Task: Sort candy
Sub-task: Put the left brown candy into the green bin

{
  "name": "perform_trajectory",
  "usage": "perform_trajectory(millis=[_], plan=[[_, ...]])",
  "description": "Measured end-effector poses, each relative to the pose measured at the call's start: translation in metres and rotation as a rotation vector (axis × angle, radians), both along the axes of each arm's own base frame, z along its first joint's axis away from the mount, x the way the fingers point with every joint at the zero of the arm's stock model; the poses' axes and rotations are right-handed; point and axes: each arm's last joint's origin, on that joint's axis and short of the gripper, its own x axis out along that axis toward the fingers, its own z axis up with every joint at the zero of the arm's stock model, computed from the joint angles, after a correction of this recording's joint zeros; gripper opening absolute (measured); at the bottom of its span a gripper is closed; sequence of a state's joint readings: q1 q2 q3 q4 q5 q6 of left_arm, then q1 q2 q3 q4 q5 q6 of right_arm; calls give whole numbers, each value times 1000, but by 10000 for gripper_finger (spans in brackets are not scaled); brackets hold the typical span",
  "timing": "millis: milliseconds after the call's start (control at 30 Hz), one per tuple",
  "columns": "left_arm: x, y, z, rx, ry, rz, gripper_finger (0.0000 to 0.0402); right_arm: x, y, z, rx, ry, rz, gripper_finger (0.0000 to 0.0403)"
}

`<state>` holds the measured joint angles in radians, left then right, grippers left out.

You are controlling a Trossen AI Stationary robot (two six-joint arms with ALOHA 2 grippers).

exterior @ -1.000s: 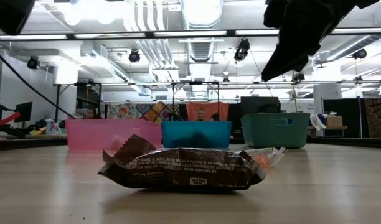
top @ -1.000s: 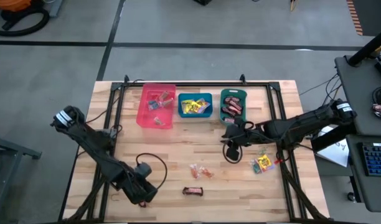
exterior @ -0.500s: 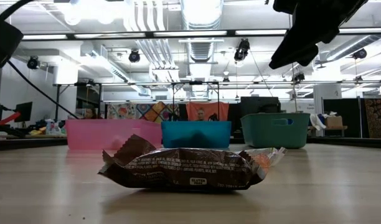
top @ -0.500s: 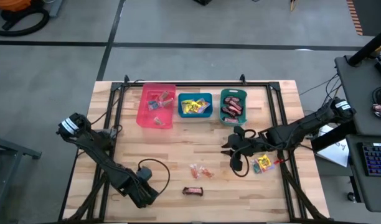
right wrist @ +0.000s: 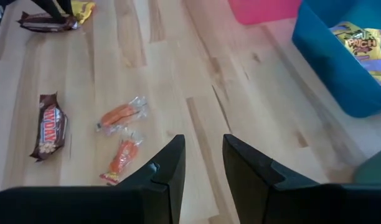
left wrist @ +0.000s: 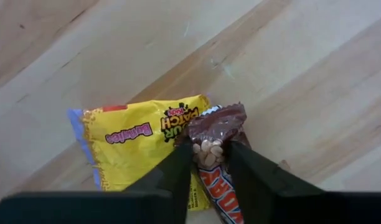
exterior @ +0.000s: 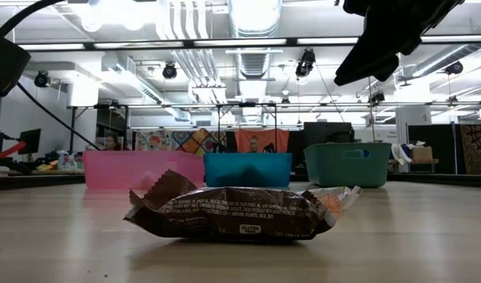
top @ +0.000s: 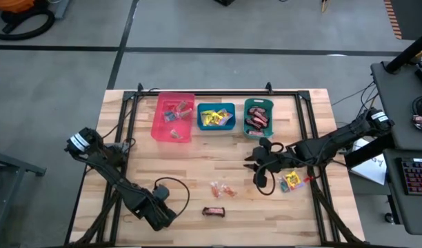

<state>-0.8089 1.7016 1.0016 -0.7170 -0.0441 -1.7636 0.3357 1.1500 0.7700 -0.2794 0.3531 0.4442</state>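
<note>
Brown candy bar (left wrist: 216, 163) seemingly between left end effector (left wrist: 210, 163) fingers

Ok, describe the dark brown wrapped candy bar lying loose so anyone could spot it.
On the light wooden table, look to the edge opposite the three plastic bins. The dark brown wrapped candy bar lies there, beside two orange clear-wrapped sweets; unlike them, it is dark and opaque.

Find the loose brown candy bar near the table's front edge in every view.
High view: brown bar, near the front edge, centre.
Low view: foreground, centre.
Right wrist view: near the picture's left edge.
Left wrist view: not in it.
Shared landmark: orange sweets beside it.
</note>
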Motion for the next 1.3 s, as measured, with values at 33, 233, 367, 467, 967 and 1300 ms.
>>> perform_trajectory(millis=[33,233,367,467,967,1300], plan=[[0,0,0,1,1,0,72,0,0,0,0,0,0,100],[1,-1,2,12,-17,-16,8,0,0,0,1,0,0,100],[6,-6,14,22,-53,-58,6,0,0,0,-9,-4,-11,100],[9,-7,28,77,-58,-90,2,0,0,0,-16,-3,-6,100],[74,-9,115,604,-587,-786,0,0,0,-21,-105,-191,105,100],[110,33,93,810,-662,-1098,0,-1,2,-25,-93,-256,148,100]])
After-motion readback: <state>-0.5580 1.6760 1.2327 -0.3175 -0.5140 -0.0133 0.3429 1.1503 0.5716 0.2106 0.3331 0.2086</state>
